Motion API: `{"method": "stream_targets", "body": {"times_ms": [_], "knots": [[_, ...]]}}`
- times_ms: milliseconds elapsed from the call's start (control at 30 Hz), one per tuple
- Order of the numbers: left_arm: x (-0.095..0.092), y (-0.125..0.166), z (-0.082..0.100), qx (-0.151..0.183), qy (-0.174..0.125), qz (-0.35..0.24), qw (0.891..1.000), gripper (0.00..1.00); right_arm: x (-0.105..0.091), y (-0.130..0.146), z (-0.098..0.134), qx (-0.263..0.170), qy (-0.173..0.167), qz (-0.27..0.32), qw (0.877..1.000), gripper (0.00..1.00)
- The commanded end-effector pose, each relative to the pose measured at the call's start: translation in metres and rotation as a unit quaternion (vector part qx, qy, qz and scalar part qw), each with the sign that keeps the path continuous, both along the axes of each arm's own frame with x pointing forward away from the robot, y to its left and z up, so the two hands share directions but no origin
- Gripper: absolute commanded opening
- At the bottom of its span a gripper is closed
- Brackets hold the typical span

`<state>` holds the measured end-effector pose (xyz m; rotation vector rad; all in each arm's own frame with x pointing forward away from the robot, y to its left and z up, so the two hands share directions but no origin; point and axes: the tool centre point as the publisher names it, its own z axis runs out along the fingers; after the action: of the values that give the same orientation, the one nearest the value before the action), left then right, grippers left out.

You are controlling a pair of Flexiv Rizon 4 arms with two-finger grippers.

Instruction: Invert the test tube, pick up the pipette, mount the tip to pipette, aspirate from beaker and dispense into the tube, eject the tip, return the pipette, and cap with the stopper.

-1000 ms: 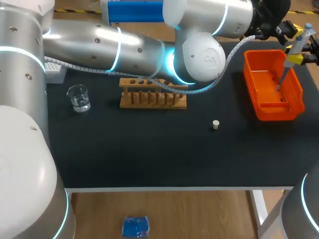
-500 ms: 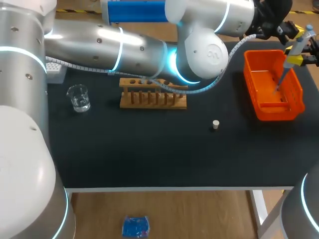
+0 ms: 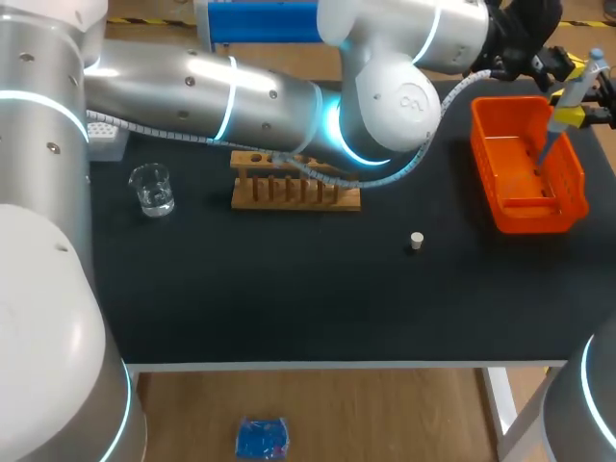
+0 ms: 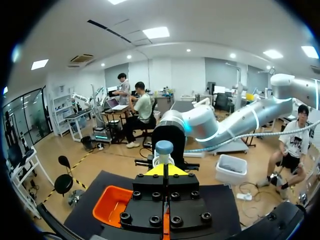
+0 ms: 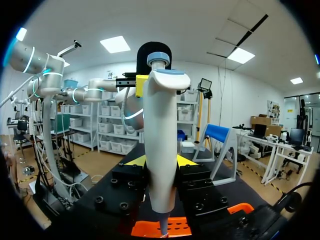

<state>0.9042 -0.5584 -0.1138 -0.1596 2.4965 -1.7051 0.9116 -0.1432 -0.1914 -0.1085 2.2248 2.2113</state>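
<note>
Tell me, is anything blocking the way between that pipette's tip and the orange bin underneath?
Nothing visible does. The pipette, held in the jaws of the right gripper, hangs tip-down over the orange bin, and no object shows between the tip and the bin's open top.

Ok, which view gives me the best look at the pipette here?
The right wrist view: the pipette shows large and upright, held in the right gripper. The head view shows it small, above the orange bin. The left wrist view shows only its top knob.

Orange bin [image 3: 535, 218], black tabletop [image 3: 289, 284], tan wooden rack [image 3: 295, 195], white pipette [image 5: 161, 140], cream stopper [image 3: 417, 241].
</note>
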Motion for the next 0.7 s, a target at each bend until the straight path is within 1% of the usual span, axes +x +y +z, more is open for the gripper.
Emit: {"method": "stream_targets", "body": {"times_ms": [33,167,233,367,433,467,533,700], "knots": [[0.004,0.0,-0.015,-0.024,0.005,-0.015,1.0,0.0,0.001,0.001,0.008,-0.001,0.0,0.003,1.0,0.0],[0.004,0.003,-0.012,-0.028,0.002,-0.01,1.0,0.0,0.001,0.001,0.008,-0.001,0.0,0.003,1.0,0.0],[0.003,0.005,-0.008,-0.034,-0.002,-0.005,0.999,0.0,0.001,0.001,0.008,-0.001,0.0,0.003,1.0,0.0],[0.003,0.008,0.005,-0.033,-0.008,0.0,0.999,0.0,0.001,0.001,0.008,-0.001,0.0,0.003,1.0,0.0],[0.004,0.009,0.011,-0.029,-0.004,0.003,1.0,0.0,0.001,0.001,0.008,-0.001,0.0,0.003,1.0,0.0],[0.004,0.009,0.014,-0.029,-0.009,0.003,1.0,0.36,0.001,0.001,0.008,-0.001,0.0,0.003,1.0,0.0],[0.004,0.011,0.019,-0.025,-0.006,0.005,1.0,1.0,0.001,0.001,0.008,-0.001,0.0,0.003,1.0,0.0],[0.003,0.016,0.025,-0.019,-0.002,0.0,1.0,1.0,0.001,0.001,0.008,-0.001,0.0,0.003,1.0,0.0]]}}
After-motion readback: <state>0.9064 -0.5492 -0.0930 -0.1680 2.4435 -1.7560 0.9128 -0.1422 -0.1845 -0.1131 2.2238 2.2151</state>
